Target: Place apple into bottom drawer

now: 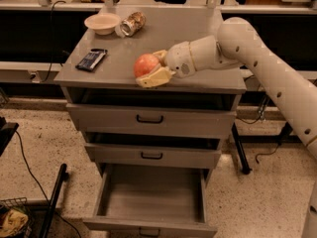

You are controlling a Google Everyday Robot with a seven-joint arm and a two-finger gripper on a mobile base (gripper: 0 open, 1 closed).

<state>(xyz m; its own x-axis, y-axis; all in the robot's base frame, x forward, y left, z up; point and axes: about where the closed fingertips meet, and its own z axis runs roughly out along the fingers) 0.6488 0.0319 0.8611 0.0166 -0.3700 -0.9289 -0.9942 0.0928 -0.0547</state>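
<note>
The apple (145,64), reddish-orange and round, is held in my gripper (151,69) above the front edge of the grey cabinet top (198,81). The cream fingers (154,78) are shut on it from the right, and my white arm reaches in from the right side. The bottom drawer (151,194) is pulled out below, showing a plain grey inside with nothing in it. The apple hangs roughly above the drawer's left half, well above it.
A cream bowl (102,23) and a tipped metallic can (131,24) lie at the back of the top. A dark flat packet (92,59) lies at the left. The two upper drawers (150,118) are shut. A black pole (52,202) and a basket (12,217) stand lower left.
</note>
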